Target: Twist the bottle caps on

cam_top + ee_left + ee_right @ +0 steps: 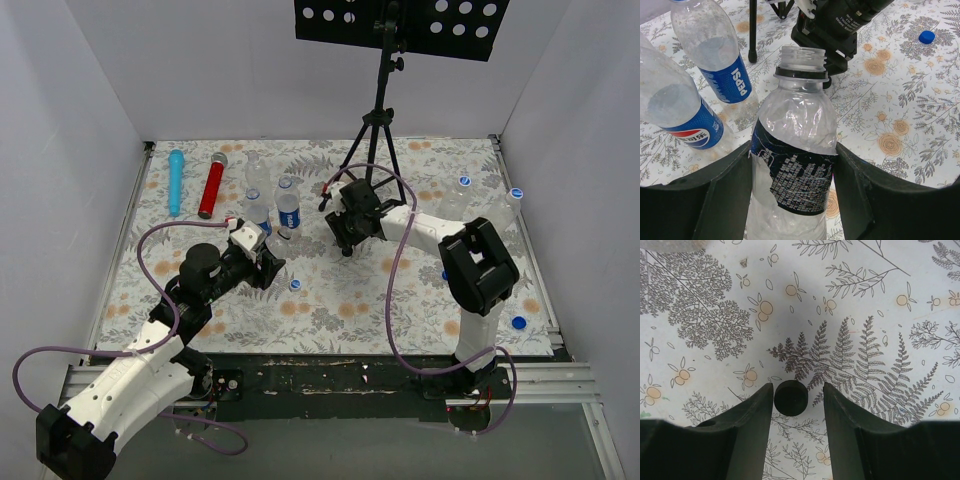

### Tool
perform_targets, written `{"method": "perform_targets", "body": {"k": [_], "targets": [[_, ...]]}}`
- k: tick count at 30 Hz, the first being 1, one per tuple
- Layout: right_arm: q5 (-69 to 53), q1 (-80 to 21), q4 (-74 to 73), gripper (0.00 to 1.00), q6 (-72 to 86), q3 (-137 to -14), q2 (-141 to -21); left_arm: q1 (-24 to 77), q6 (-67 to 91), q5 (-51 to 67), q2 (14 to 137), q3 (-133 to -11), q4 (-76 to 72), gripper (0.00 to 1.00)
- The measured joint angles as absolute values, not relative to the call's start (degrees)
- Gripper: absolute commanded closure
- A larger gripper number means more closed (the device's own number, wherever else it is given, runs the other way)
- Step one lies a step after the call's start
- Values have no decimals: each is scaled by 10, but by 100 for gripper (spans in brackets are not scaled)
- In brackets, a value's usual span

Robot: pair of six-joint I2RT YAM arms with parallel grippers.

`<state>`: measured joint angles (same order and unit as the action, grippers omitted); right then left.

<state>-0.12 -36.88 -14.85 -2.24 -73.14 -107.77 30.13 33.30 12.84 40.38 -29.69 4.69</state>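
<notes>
**Top view.** The left arm reaches from the near left corner up and to the right, well above the flowered cloth [340,305]. The left gripper [262,262] sits just before two Pepsi bottles [288,208]. The right arm rises from its base and folds at the elbow, and its forearm runs left. The right gripper [348,240] points down at the cloth by the foot of a tripod [378,130]. One blue cap [295,284] lies just right of the left gripper. Others [518,322] lie well apart along the right edge.

**Left wrist view.** Both fingers [715,200] press the sides of a clear bottle [795,145] with a torn black label, so the left gripper is clamped on it. The bottle stands about upright, its neck open and uncapped. The Pepsi bottles stand to its left, and the right gripper is beyond its neck.

**Right wrist view.** The wrist looks down at a slant. The black cap [791,397] lies on the cloth between the fingers [752,435]. It is touching or almost touching the left one, with a narrow gap to the right one. The jaws are set narrow but not closed on the cap.
</notes>
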Motion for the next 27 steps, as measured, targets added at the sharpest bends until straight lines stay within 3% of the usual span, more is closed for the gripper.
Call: {"method": "perform_targets", "body": {"k": [11, 23, 27], "targets": [[24, -384, -182, 67, -33, -749, -1106, 301, 333, 129, 404, -297, 47, 99], [35, -386, -212, 68, -23, -703, -1076, 301, 333, 130, 408, -297, 47, 99], [33, -386, -232, 63, -15, -666, -1037, 301, 333, 131, 409, -297, 47, 99]]}}
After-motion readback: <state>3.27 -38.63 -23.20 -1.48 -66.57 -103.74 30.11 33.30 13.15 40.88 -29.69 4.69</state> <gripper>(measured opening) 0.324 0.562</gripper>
